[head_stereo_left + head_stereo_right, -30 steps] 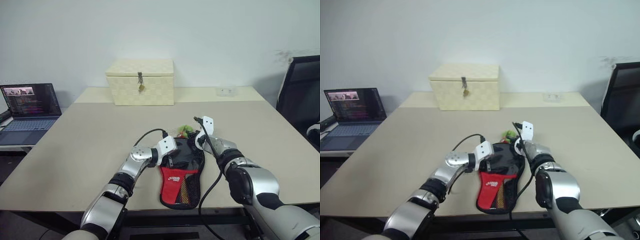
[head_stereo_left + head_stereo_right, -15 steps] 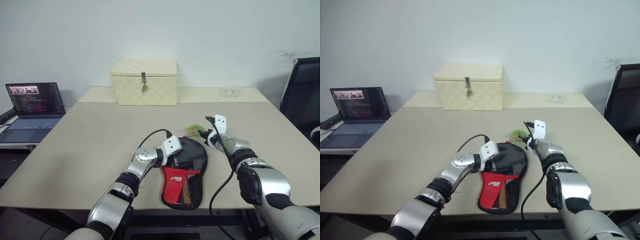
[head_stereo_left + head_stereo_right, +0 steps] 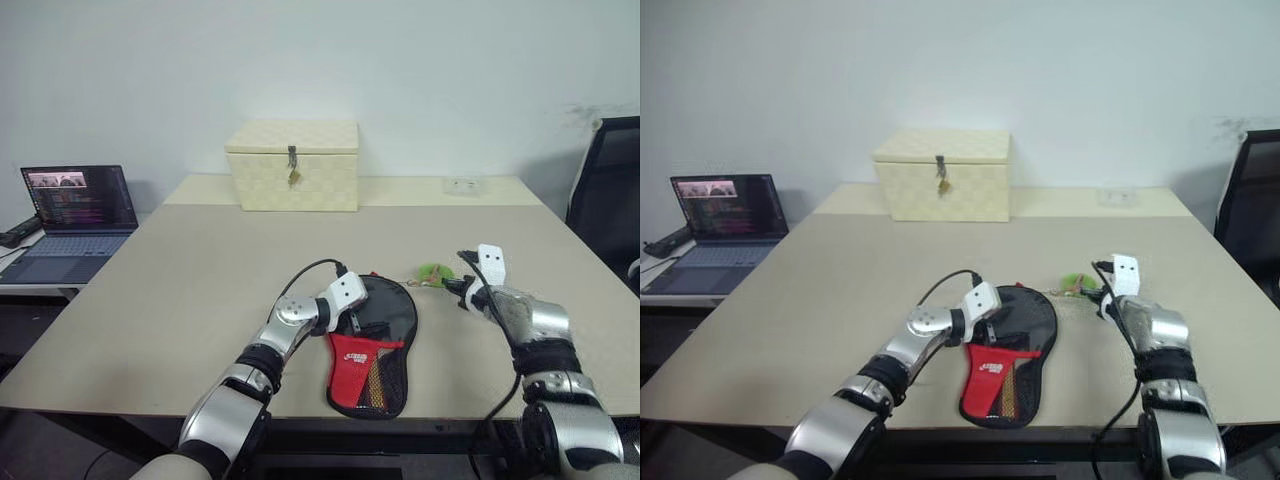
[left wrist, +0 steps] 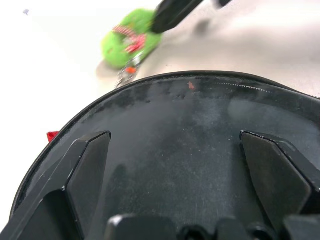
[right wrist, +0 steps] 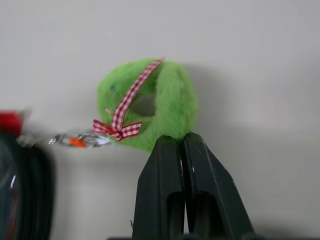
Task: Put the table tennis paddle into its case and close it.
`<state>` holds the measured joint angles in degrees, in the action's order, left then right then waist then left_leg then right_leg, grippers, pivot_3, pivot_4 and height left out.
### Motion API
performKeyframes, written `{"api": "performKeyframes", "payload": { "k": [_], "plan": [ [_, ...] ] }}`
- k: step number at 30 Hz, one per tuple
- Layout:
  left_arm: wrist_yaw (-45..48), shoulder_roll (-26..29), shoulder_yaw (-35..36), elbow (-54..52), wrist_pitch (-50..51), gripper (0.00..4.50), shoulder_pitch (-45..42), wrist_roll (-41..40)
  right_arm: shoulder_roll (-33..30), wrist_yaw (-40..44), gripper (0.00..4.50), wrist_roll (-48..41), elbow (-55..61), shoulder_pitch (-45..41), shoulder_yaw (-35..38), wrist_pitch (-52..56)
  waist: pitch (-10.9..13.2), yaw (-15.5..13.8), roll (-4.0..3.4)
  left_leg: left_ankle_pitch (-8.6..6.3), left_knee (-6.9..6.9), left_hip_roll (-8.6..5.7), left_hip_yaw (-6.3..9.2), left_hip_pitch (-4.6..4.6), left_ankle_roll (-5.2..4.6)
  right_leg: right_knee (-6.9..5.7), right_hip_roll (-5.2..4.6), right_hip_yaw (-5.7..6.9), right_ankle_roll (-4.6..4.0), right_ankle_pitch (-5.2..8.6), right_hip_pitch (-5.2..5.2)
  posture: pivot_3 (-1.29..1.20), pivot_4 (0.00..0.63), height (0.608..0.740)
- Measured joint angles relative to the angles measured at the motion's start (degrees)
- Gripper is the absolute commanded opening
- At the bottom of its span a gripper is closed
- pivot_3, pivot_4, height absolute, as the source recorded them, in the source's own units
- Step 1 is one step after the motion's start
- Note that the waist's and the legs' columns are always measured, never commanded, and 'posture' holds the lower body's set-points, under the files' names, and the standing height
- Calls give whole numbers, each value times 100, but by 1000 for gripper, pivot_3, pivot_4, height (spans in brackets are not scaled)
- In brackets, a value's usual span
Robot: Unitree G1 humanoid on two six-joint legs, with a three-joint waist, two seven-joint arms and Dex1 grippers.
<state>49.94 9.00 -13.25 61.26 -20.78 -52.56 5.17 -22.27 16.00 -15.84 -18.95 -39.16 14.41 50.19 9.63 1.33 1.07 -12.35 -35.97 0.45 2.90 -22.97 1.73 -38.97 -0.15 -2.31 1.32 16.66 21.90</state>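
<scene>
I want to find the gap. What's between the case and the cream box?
Just bare table between the case and the box, in the left eye view.

Paddle handle hidden inside case [image 3: 372, 340]; laptop [image 3: 70, 215] screen text too small; chair [image 3: 607, 195] cut off by frame edge.

A table with a box, a laptop and a chair around it

A cream woven box [image 3: 292, 166] with a metal latch [image 3: 293, 166] on its front stands at the far side of the beige table [image 3: 180, 270], near the white wall [image 3: 400, 70]. An open laptop [image 3: 68, 222] with a lit screen sits on a lower surface just beside the table's left edge. A small white socket block [image 3: 464, 185] lies at the far right of the table. A black chair [image 3: 606, 180] stands at the right edge.
</scene>
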Motion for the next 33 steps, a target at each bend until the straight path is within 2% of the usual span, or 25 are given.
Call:
{"api": "performKeyframes", "payload": {
  "k": [2,8,15,21,25,28,29,30,31,33],
  "plan": [
    [-31,-1,-1,11,-19,4500,10,6,-143,1,27,-239,1343,687,40,783,-4,-5,-3,0,0,1,6,2,0,4,1,-1,4,2,-6,0,150,740],
    [-73,12,-1,98,-74,4500,-13,44,-135,-210,27,-706,3784,1888,517,2400,-13,15,-6,0,-1,3,3,12,0,6,4,2,7,4,-14,0,150,740],
    [-119,-5,-1,238,-91,4500,-110,91,-108,-48,27,-1258,5350,2698,577,3456,-21,19,1,-1,0,3,1,14,1,16,4,6,13,8,-17,0,150,740],
    [-196,-27,-1,358,-100,4500,-184,172,125,-110,27,-1283,5462,2667,355,3597,-26,32,8,0,-2,3,-3,17,1,19,4,4,17,6,-18,0,150,740],
    [-134,-21,1,369,-137,4500,-200,183,132,-115,953,-1249,5444,2544,281,3552,-26,32,9,0,0,3,-2,14,1,27,4,5,17,6,-18,0,150,740],
    [-8,27,14,379,-233,4500,-204,181,-2,9,1958,-1269,5446,2609,223,3536,-26,38,10,-1,4,4,-3,9,1,35,5,5,17,6,-15,0,150,740],
    [82,85,25,380,-258,4500,-208,170,-153,130,2518,-1318,5446,2688,215,3522,-25,43,11,-1,8,4,-4,9,1,38,7,5,17,6,-14,0,150,740],
    [106,115,29,381,-267,4500,-209,164,-192,160,2619,-1332,5446,2703,214,3521,-25,49,11,-1,10,4,-4,9,0,39,7,4,17,6,-14,0,150,740],
    [241,185,50,380,-305,4500,-212,134,-335,333,2925,-1432,5454,2758,202,3484,-25,69,10,-1,10,4,-10,10,0,38,10,-1,17,6,-11,0,150,740],
    [628,401,156,376,-352,4500,-189,16,-671,715,2925,-1650,5526,2894,160,3380,-23,124,12,-2,17,4,-16,10,0,39,19,-4,17,6,-6,0,150,740]
  ]
}}
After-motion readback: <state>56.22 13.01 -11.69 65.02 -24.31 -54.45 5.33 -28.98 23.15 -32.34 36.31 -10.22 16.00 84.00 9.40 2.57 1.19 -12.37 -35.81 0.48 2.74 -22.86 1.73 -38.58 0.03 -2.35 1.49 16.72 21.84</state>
